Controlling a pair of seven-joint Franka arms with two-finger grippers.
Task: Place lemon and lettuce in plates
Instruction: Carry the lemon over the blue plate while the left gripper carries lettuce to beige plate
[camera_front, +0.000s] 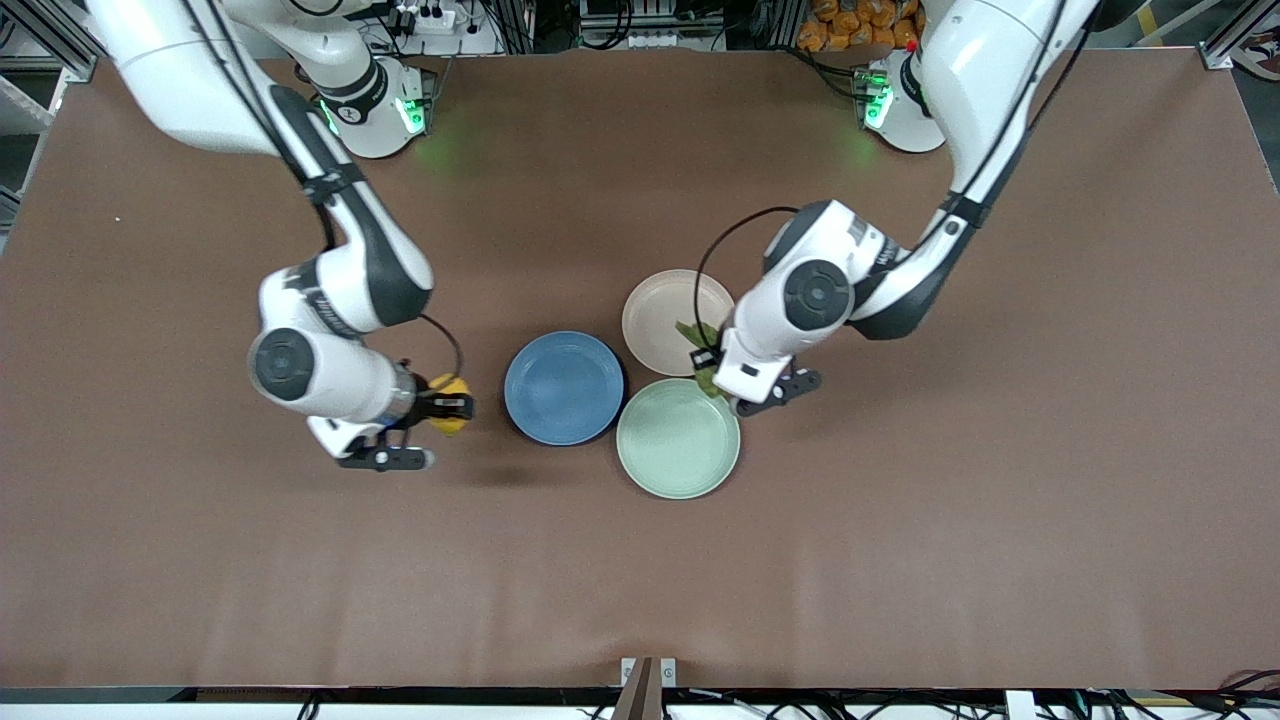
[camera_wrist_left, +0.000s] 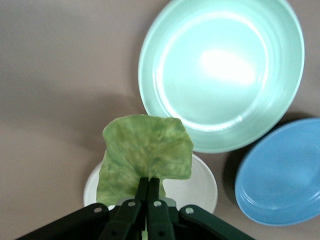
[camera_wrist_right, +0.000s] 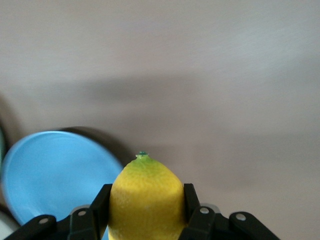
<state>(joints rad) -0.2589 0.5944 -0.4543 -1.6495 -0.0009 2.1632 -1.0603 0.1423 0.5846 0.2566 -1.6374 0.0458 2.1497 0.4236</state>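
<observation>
Two items are airborne in my grippers. My right gripper pinches the lemon above bare table, beside the blue plate, toward the right arm's end and far from every table edge. My left gripper clamps the lettuce leaf by its stem over the pink-beige plate, close to the mint-green plate. My worry: the limp leaf could drape onto the mint one; the lemon could roll out.

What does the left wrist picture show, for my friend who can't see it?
The left gripper pinches a green lettuce leaf, held over a pale plate. A mint-green plate and blue plate sit nearby.
</observation>
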